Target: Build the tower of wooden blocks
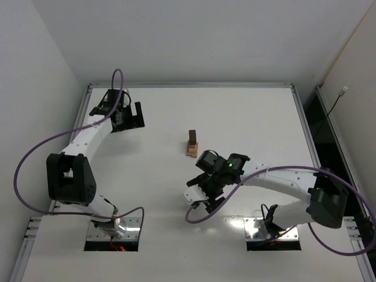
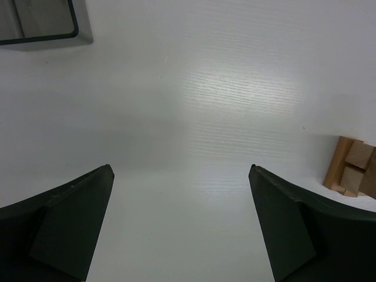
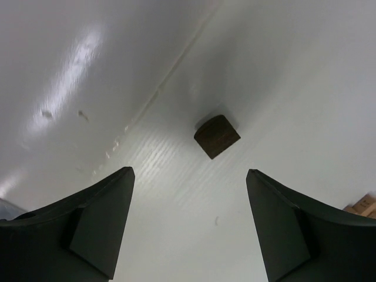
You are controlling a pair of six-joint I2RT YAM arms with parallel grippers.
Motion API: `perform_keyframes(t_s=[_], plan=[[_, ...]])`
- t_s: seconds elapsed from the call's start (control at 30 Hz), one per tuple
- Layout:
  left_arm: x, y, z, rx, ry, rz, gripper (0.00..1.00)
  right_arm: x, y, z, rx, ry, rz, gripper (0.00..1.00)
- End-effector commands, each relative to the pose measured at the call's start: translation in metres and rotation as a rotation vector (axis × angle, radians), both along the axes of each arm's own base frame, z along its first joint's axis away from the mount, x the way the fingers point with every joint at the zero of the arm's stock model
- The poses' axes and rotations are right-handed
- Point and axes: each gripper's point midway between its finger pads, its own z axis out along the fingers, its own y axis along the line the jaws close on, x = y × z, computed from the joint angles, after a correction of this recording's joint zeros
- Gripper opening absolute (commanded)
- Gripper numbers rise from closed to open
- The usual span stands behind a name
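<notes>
The wood block tower (image 1: 192, 144) stands mid-table: light tan blocks at the bottom with a dark brown piece upright on top. It also shows at the right edge of the left wrist view (image 2: 351, 167), and a tan corner shows in the right wrist view (image 3: 364, 205). A loose dark brown block (image 3: 217, 136) lies on the table ahead of my right gripper (image 3: 189, 171), which is open and empty. In the top view the right gripper (image 1: 202, 197) is just near of the tower. My left gripper (image 1: 132, 120) is open and empty at the far left, also seen in its wrist view (image 2: 181, 170).
A translucent grey bin (image 2: 41, 20) shows at the top left of the left wrist view. The raised table rim (image 1: 188, 85) runs along the far side. White walls enclose the table.
</notes>
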Motion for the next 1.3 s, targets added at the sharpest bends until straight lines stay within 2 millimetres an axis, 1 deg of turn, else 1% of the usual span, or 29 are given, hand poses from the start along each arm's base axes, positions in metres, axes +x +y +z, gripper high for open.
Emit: perform_keyframes(t_s=[0.0, 0.07, 0.1, 0.13, 0.17, 0.2, 0.23, 0.3, 0.33, 0.4, 0.43, 0.47, 0.5, 0.53, 0.57, 0.63, 0.77, 0.8, 0.83, 0.87, 0.9, 0.93, 1.0, 1.03, 1.1, 1.13, 1.17, 1.23, 1.27], plan=[[0.012, -0.001, 0.007, -0.024, -0.033, -0.012, 1.00, 0.003, -0.010, 0.015, 0.061, -0.089, 0.295, 0.74], [0.014, -0.002, 0.011, -0.025, -0.043, -0.012, 1.00, 0.003, -0.011, 0.014, 0.057, -0.083, 0.360, 0.74], [0.015, -0.002, 0.007, -0.024, -0.032, -0.012, 1.00, 0.004, -0.012, 0.013, 0.057, -0.078, 0.414, 0.74], [0.017, -0.002, 0.011, -0.025, -0.042, -0.012, 1.00, 0.006, -0.013, 0.012, 0.051, -0.076, 0.431, 0.74], [0.018, -0.002, 0.006, -0.024, -0.030, -0.012, 1.00, 0.006, -0.013, 0.011, 0.047, -0.074, 0.455, 0.74], [0.020, -0.002, 0.010, -0.024, -0.039, -0.012, 1.00, 0.007, -0.011, 0.009, 0.042, -0.071, 0.499, 0.74], [0.020, -0.002, 0.006, -0.024, -0.029, -0.012, 1.00, 0.007, -0.011, 0.006, 0.041, -0.072, 0.521, 0.74], [0.022, -0.004, 0.005, -0.031, -0.027, -0.018, 1.00, 0.008, -0.008, 0.007, 0.050, -0.085, 0.559, 0.74], [0.025, -0.004, 0.008, -0.031, -0.036, -0.018, 1.00, 0.009, -0.003, 0.005, 0.072, -0.100, 0.593, 0.74], [0.023, -0.004, -0.001, -0.029, -0.006, -0.018, 1.00, 0.011, 0.000, 0.003, 0.086, -0.119, 0.627, 0.74], [0.023, -0.004, -0.001, -0.029, -0.005, -0.018, 1.00, 0.012, 0.001, 0.000, 0.092, -0.126, 0.662, 0.74], [0.026, -0.004, -0.001, -0.030, -0.007, -0.018, 1.00, 0.012, 0.002, 0.000, 0.096, -0.132, 0.674, 0.74], [0.026, -0.005, -0.001, -0.037, -0.006, -0.023, 1.00, 0.011, 0.001, -0.006, 0.093, -0.127, 0.685, 0.75], [0.028, -0.006, -0.002, -0.037, -0.005, -0.023, 1.00, 0.014, 0.006, -0.005, 0.110, -0.152, 0.694, 0.75], [0.028, -0.006, -0.002, -0.037, -0.005, -0.023, 1.00, 0.015, 0.005, -0.011, 0.102, -0.156, 0.703, 0.75], [0.029, -0.003, -0.006, -0.043, 0.006, -0.020, 1.00, 0.019, 0.008, -0.016, 0.105, -0.177, 0.710, 0.75], [0.034, -0.006, -0.006, -0.056, 0.007, -0.019, 1.00, 0.021, 0.014, -0.027, 0.094, -0.157, 0.736, 0.75], [0.034, -0.006, -0.006, -0.056, 0.007, -0.019, 1.00, 0.024, 0.016, -0.029, 0.084, -0.168, 0.744, 0.75], [0.034, -0.006, -0.010, -0.056, 0.018, -0.018, 1.00, 0.025, 0.014, -0.033, 0.069, -0.162, 0.745, 0.75], [0.036, -0.006, -0.007, -0.056, 0.009, -0.019, 1.00, 0.025, 0.015, -0.033, 0.068, -0.158, 0.756, 0.75], [0.034, -0.007, -0.008, -0.063, 0.018, -0.024, 1.00, 0.027, 0.018, -0.033, 0.068, -0.159, 0.756, 0.75], [0.037, -0.007, -0.008, -0.063, 0.017, -0.024, 1.00, 0.022, 0.015, -0.040, 0.052, -0.131, 0.775, 0.75], [0.037, -0.007, -0.008, -0.063, 0.017, -0.024, 1.00, 0.025, 0.020, -0.039, 0.052, -0.130, 0.784, 0.75], [0.037, -0.007, -0.012, -0.062, 0.026, -0.024, 1.00, 0.025, 0.019, -0.042, 0.047, -0.121, 0.784, 0.75], [0.038, -0.005, -0.011, -0.070, 0.026, -0.020, 1.00, 0.027, 0.021, -0.044, 0.040, -0.126, 0.794, 0.75], [0.035, -0.005, -0.015, -0.069, 0.037, -0.020, 1.00, 0.028, 0.022, -0.045, 0.039, -0.125, 0.794, 0.75], [0.035, -0.001, -0.015, -0.069, 0.037, -0.011, 1.00, 0.028, 0.021, -0.049, 0.032, -0.113, 0.795, 0.75], [0.033, 0.001, -0.019, -0.078, 0.047, -0.008, 1.00, 0.030, 0.025, -0.048, 0.035, -0.115, 0.804, 0.75], [0.033, 0.003, -0.019, -0.093, 0.048, 0.003, 1.00, 0.029, 0.022, -0.052, 0.015, -0.100, 0.806, 0.75]])
